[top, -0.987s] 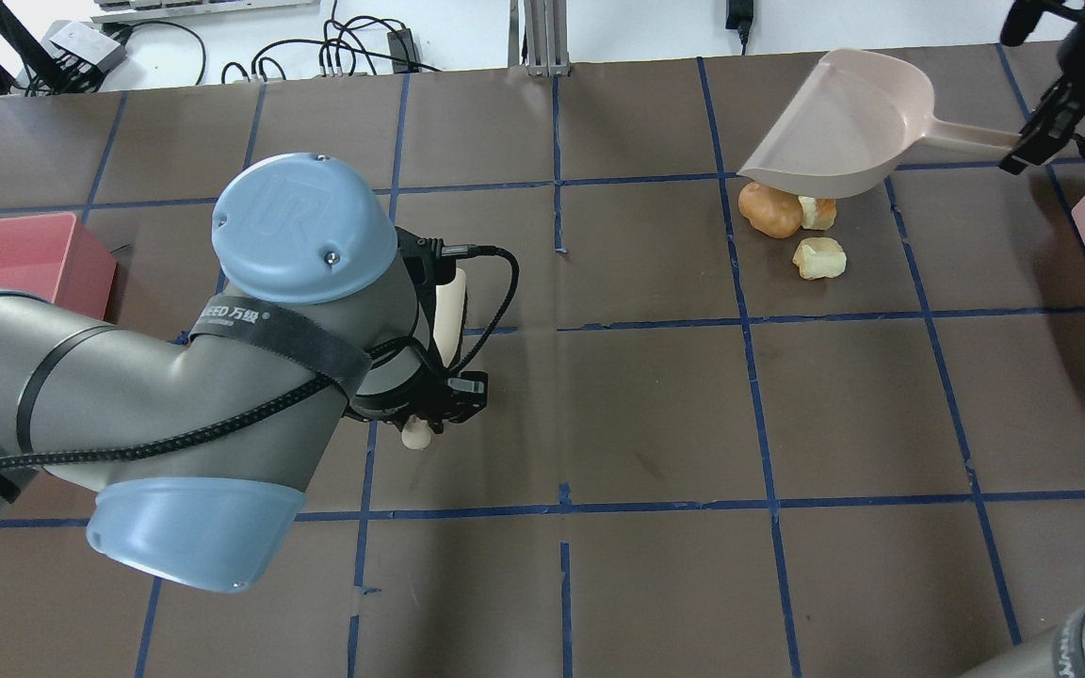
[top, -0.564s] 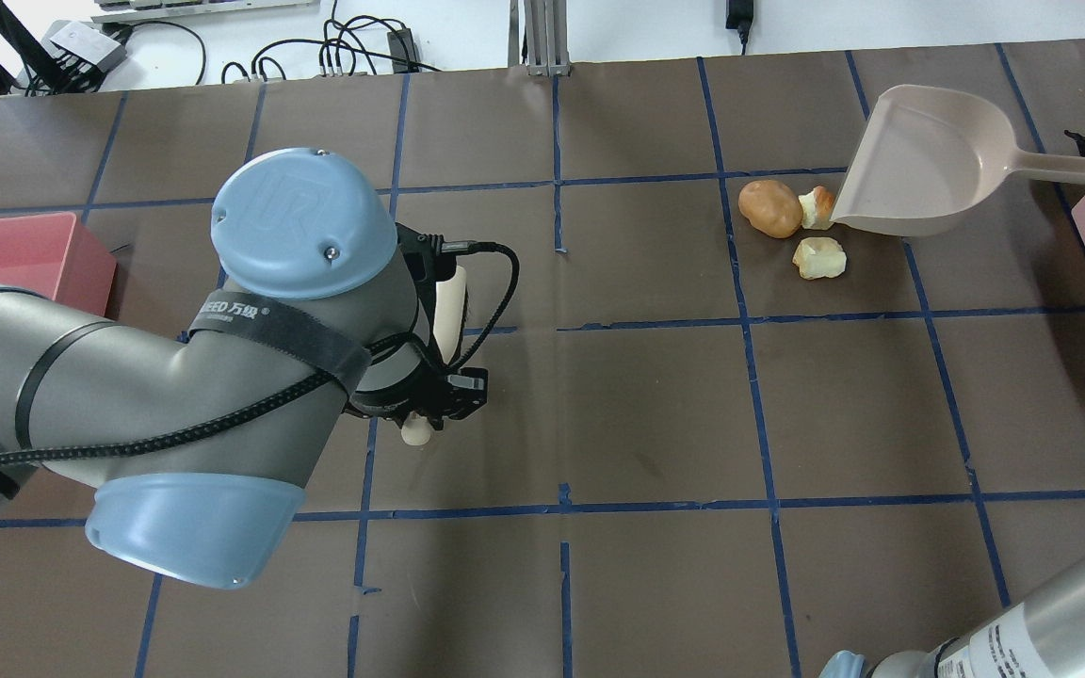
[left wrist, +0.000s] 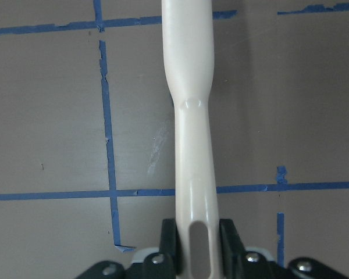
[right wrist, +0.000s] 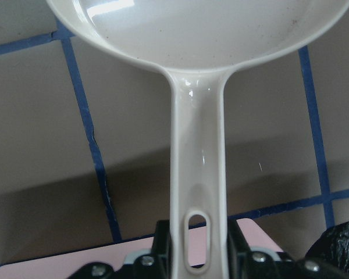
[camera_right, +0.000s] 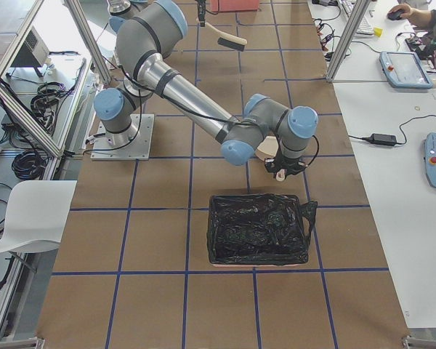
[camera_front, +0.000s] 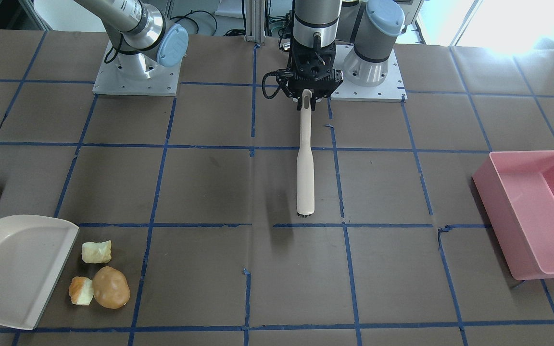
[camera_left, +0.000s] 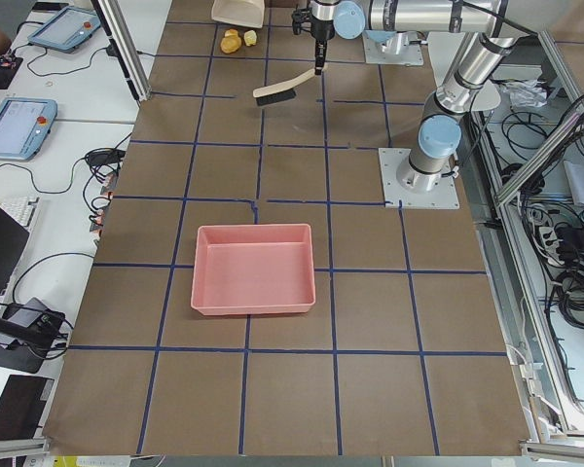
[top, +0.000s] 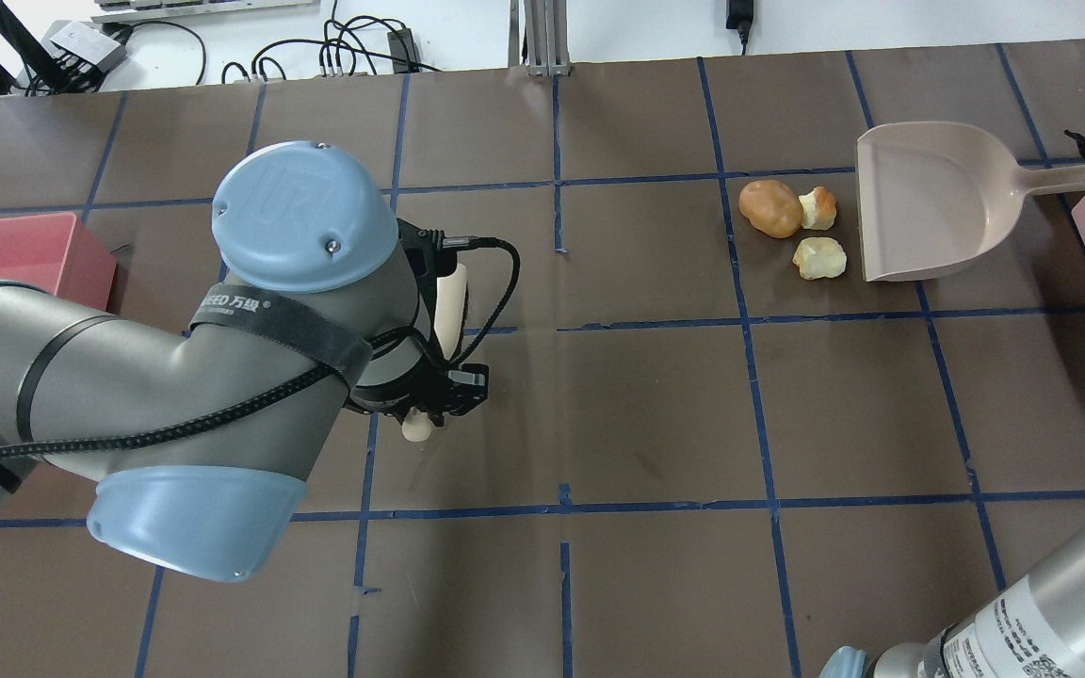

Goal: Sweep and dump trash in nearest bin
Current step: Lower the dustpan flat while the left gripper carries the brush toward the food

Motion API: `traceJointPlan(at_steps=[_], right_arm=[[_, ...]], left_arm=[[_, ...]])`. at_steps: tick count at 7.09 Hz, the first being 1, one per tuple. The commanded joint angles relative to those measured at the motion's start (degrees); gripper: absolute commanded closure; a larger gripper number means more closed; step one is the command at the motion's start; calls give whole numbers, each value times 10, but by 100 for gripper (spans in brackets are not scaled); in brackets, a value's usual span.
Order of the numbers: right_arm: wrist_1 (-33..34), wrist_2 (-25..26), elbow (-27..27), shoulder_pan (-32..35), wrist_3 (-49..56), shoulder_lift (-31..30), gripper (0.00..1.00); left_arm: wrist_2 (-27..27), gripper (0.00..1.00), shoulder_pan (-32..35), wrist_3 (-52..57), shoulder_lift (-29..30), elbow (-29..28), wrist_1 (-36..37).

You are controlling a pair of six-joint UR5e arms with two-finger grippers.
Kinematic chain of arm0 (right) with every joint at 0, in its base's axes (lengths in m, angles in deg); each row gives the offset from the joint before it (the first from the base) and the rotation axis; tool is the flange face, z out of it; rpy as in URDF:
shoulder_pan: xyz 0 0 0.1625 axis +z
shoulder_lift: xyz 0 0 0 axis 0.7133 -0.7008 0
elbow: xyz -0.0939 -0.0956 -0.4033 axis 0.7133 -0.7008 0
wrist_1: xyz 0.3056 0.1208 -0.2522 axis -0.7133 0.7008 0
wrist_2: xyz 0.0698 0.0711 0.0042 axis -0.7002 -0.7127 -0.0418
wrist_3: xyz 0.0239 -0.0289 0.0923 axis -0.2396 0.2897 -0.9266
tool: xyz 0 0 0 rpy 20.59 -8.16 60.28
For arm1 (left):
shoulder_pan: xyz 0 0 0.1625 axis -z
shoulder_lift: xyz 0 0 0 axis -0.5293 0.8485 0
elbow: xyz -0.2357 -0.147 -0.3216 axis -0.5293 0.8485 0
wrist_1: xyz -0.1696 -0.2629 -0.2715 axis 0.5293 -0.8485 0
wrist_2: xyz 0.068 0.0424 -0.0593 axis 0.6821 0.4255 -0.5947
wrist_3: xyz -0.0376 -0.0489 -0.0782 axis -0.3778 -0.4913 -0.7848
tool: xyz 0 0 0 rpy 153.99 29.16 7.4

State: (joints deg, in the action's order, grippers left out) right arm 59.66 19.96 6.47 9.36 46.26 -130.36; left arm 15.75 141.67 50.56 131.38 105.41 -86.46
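The right gripper [right wrist: 196,235] is clamping the handle of the dustpan [top: 929,202], whose open lip is facing the trash lying on the table just beside it. A potato-like lump [top: 770,208] is touching an orange chunk [top: 818,207], with a pale yellow chunk [top: 819,258] near them, none inside the pan. The left gripper [left wrist: 192,232] is squeezing the handle of a brush [camera_front: 305,163] mid-table. The black-lined bin [camera_right: 258,229] is sitting by the right wrist; I can't make out what its crumpled bag holds. The pink bin [camera_front: 498,226] is standing well apart.

Bright, even light. Glare whitens the front-facing view's top right corner. Shadows on the table [camera_front: 200,187] are soft.
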Motion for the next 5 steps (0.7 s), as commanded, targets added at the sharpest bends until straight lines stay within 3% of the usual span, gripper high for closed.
traceJointPlan(at_steps=[1,5], right_arm=[[26,0,2,3,71,20,100],[27,-21,0,9,30,28,100]], left_arm=[[0,100,-1,0,0,0,-3],[-1,100,1,0,3,1,-6]])
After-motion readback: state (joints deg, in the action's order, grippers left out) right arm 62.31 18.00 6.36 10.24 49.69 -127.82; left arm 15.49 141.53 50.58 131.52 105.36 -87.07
